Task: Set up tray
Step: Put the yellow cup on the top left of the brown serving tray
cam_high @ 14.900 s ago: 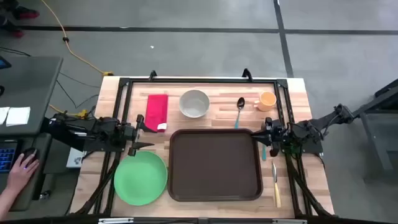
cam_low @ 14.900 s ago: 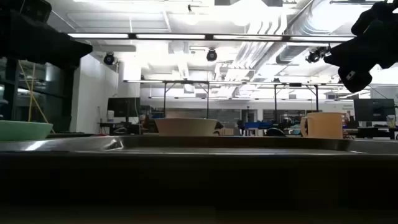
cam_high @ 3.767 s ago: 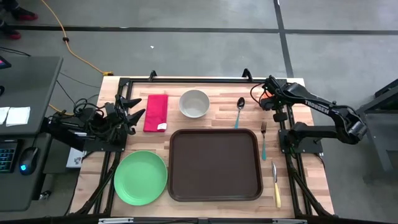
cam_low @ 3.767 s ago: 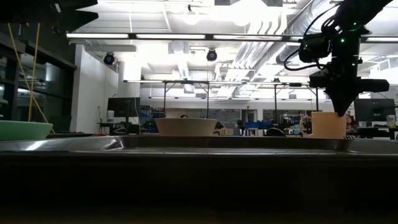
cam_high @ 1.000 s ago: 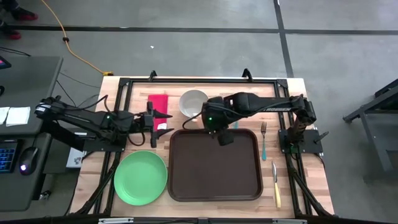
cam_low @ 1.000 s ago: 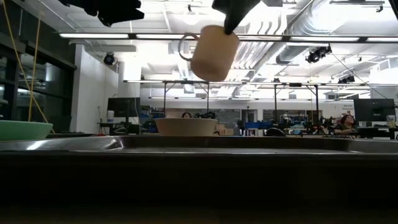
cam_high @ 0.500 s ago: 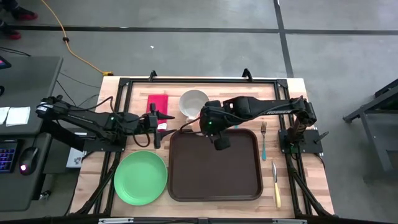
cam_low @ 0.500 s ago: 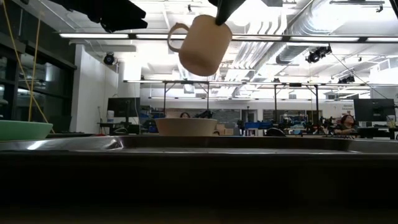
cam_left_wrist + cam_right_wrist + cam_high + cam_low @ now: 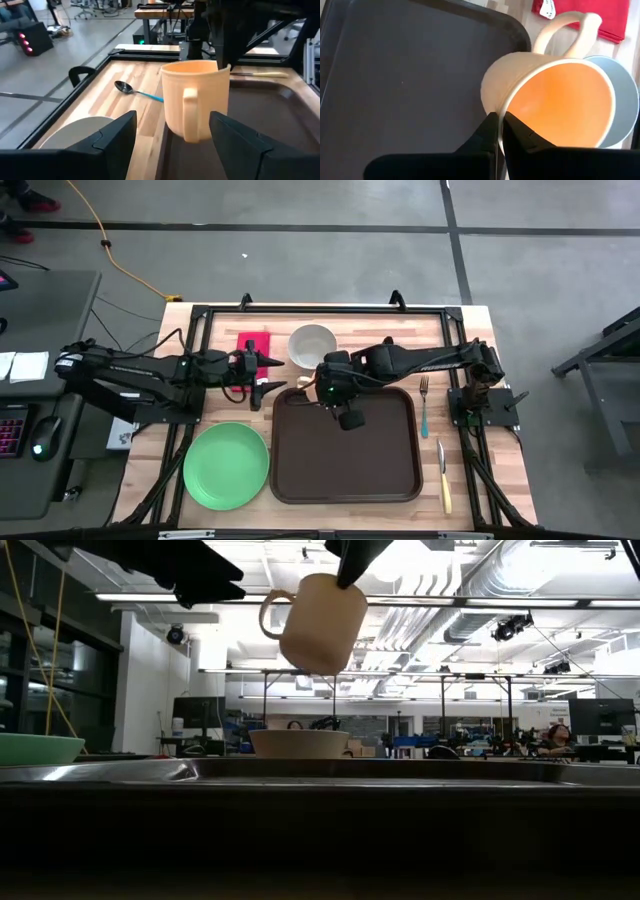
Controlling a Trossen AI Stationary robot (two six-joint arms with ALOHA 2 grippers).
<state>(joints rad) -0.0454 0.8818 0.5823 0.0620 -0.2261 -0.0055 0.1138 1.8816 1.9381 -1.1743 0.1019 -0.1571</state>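
A peach mug (image 9: 320, 625) hangs in the air over the far left corner of the dark brown tray (image 9: 345, 445), with my right gripper (image 9: 500, 135) shut on its rim. The mug's handle (image 9: 191, 112) points toward my left gripper (image 9: 280, 376). That gripper is open and level, just left of the tray's far left corner. Its two fingers (image 9: 112, 140) stand one to each side of the handle, short of it and apart from the mug. The high view shows only a sliver of the mug (image 9: 303, 380) under the right wrist. My right gripper holds the mug by its rim (image 9: 506, 107), well round from the handle, with one finger inside the cup and one outside. The fingers come from above, slanting down. The mug hangs below them, mouth up and slightly tilted, lifted clear of the tray.
A green plate (image 9: 226, 465) lies left of the tray near the front. A white bowl (image 9: 312, 345) and a red napkin (image 9: 250, 345) lie beyond the tray. A spoon (image 9: 135, 91) lies near the bowl. A fork (image 9: 424, 402) and a knife (image 9: 443, 475) lie right of the tray.
My right gripper has carried the mug toward the table's left edge, over the tray's far left corner, still lifted clear with its handle leading. My left gripper has moved right toward the mug and stayed open.
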